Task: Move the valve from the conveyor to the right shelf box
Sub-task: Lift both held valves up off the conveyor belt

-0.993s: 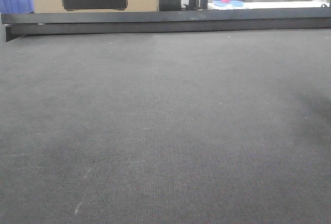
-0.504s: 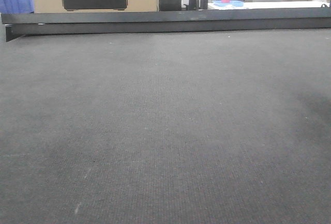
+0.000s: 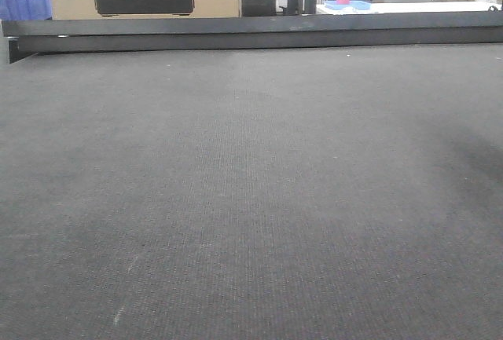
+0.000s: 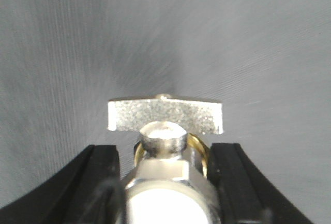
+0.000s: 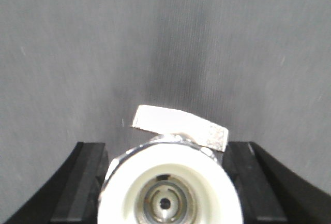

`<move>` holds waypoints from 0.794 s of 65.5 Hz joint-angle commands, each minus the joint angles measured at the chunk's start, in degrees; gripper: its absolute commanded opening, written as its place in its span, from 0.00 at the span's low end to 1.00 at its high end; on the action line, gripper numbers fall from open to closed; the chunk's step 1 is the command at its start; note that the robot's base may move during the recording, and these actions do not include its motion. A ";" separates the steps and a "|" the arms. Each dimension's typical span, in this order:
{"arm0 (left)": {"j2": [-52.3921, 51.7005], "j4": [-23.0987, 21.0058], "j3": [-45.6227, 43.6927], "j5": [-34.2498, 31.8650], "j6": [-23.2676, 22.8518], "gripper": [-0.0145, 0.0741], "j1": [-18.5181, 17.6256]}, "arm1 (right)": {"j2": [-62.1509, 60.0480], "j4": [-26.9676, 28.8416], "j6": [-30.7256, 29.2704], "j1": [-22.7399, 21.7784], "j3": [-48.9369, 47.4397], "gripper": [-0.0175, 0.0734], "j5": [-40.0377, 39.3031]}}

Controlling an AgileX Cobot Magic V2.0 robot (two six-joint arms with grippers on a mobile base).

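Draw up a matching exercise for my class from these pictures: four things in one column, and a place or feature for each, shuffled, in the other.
Column one:
1. left valve, held in the left claw
2. right valve, held in the right claw
3. blue crate
4. black rail

Column two:
A. runs along the far edge of the conveyor
B. white round end faces the wrist camera
C. far left, behind the rail
D. brass ring below a flat silver handle

Pairs: 1-D, 2-B, 3-C, 4-A
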 commanded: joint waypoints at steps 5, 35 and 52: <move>-9.25 -0.83 -0.47 -2.72 -2.01 0.04 -3.14 | -0.88 -0.16 -0.20 -0.05 -6.54 0.02 -0.53; -33.07 -3.63 -0.58 -12.23 -2.14 0.04 -4.39 | -6.70 -0.05 -0.20 -0.05 -18.04 0.02 0.67; -37.82 -3.67 -0.58 -15.93 -2.14 0.04 -4.39 | -9.38 0.05 -0.20 -0.05 -18.88 0.02 -0.24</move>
